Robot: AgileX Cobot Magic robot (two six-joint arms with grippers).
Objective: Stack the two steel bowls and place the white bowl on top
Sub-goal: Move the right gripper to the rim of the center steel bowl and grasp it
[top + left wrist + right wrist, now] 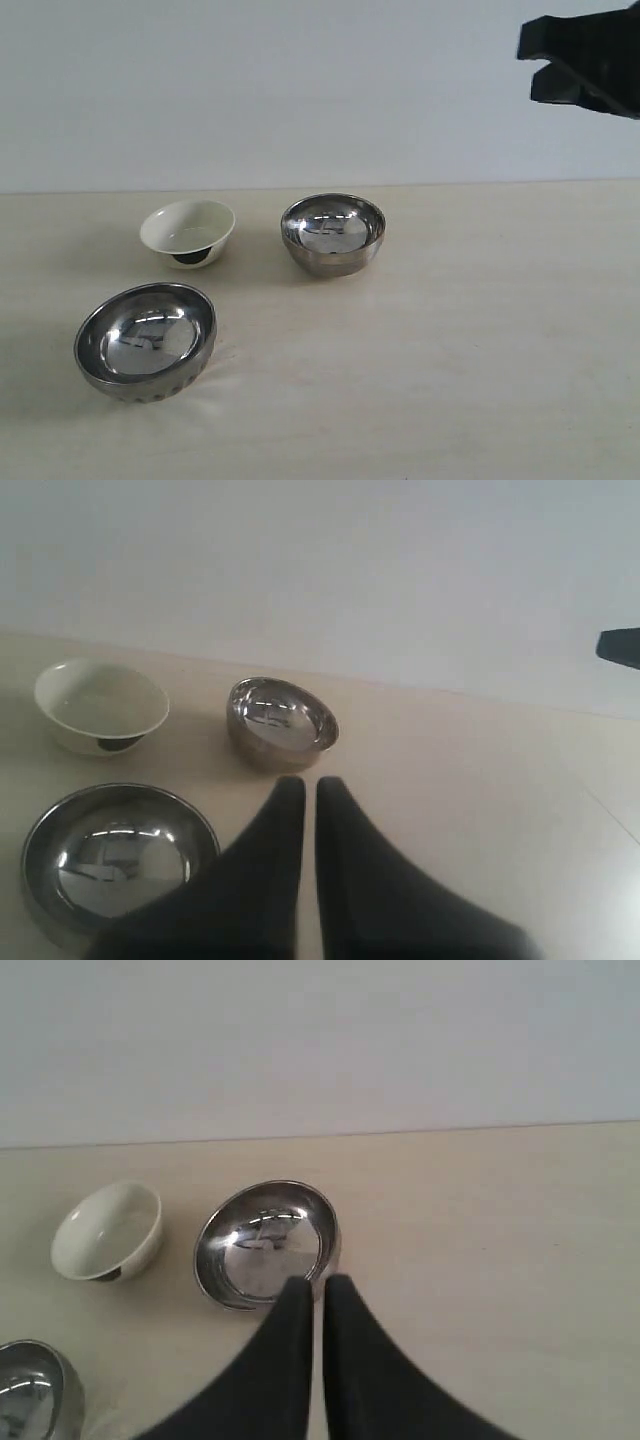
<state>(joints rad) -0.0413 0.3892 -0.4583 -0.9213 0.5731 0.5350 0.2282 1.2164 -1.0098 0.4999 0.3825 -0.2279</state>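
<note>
Three bowls stand apart on the pale table (480,330). The white bowl (188,232) sits upright at the back left. A smooth steel bowl (333,233) stands to its right. A second steel bowl (146,340), dimpled low on its outside, sits at the front left. My right gripper (528,68) hangs high at the upper right, shut and holding nothing. In the right wrist view it (317,1282) is above the table, short of the smooth steel bowl (265,1243). My left gripper (310,782) is shut and empty, high above the table.
A plain light wall (300,90) rises behind the table's back edge. Bare tabletop spreads to the right of the bowls and along the front.
</note>
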